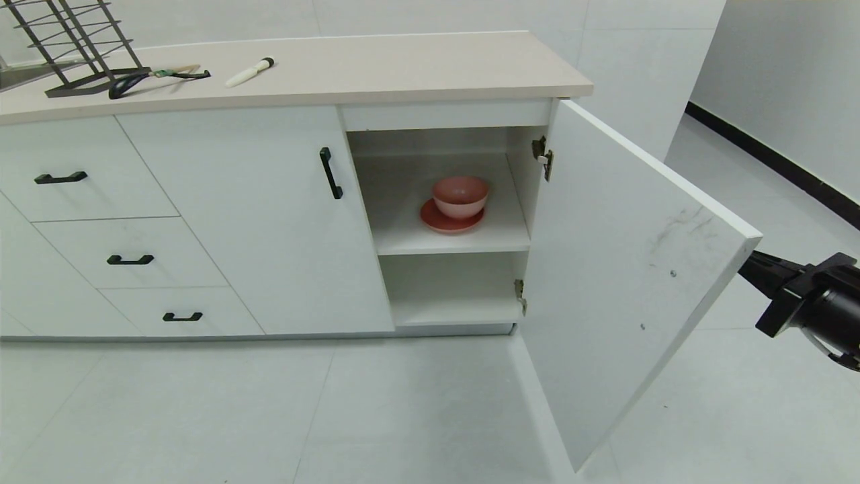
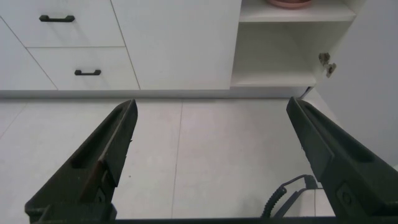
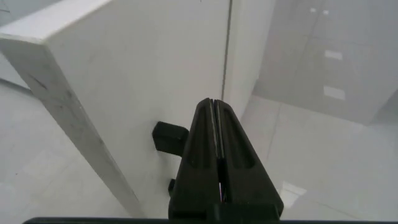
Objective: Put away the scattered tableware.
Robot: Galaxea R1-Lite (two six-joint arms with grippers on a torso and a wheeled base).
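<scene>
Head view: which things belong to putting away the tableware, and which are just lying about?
Job: pink bowl, red plate under it, open cabinet door, shut right claw behind it.
Lying about: white knife, black utensils, wire rack.

We face a long white floor cabinet (image 1: 269,269) under a flat beige bench top (image 1: 403,64). Its three stacked drawers (image 1: 80,252) and closed left door (image 1: 248,188) carry black bar handles (image 1: 60,177). The right door (image 1: 625,269) stands wide open, baring two white shelves (image 1: 403,232). Pale grey floor tiles (image 1: 269,410) meet a white wall (image 1: 786,74) with black skirting (image 1: 772,159).
</scene>
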